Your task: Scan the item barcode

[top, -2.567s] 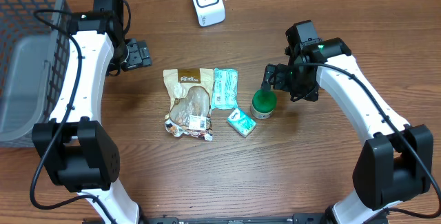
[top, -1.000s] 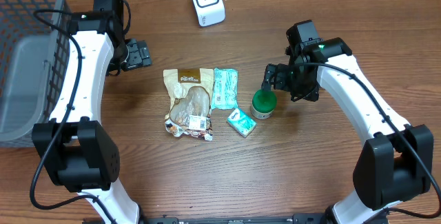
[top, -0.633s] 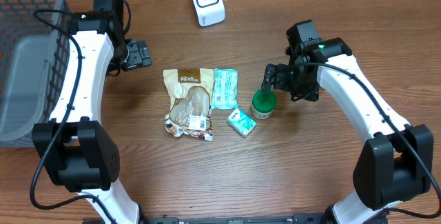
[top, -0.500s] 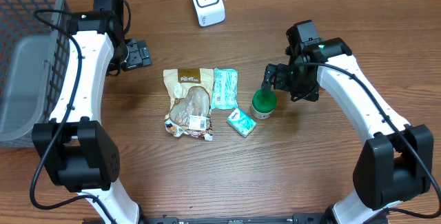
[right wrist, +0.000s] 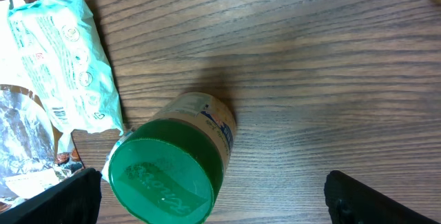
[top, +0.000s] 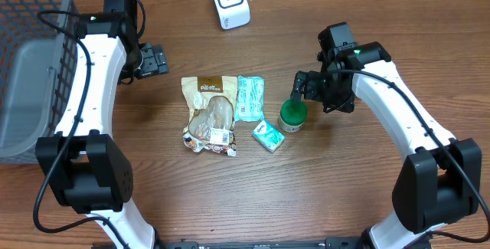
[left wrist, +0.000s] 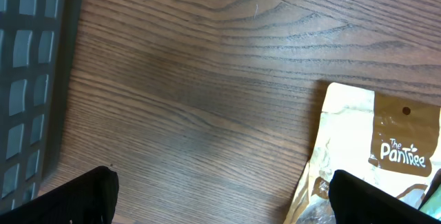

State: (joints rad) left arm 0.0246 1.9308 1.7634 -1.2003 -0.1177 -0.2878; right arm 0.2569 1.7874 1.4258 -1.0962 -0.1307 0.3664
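With the right gripper (top: pixel 301 86) wide open beside the jar (top: pixel 292 113) and the left gripper (top: pixel 158 60) wide and empty, nothing was lifted or shown to the scanner (top: pixel 230 1) yet.

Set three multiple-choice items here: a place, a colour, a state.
1. Where is the white scanner? A) in the basket B) on the bare table C) in a gripper
2. What colour is the lid of the jar? A) red B) green C) white
3. How is the right gripper? A) shut on the jar B) shut, empty C) open, holding nothing
B: it stands alone on the wood. B: the lid shows green from above. C: its fingers stand wide apart, gripping nothing.
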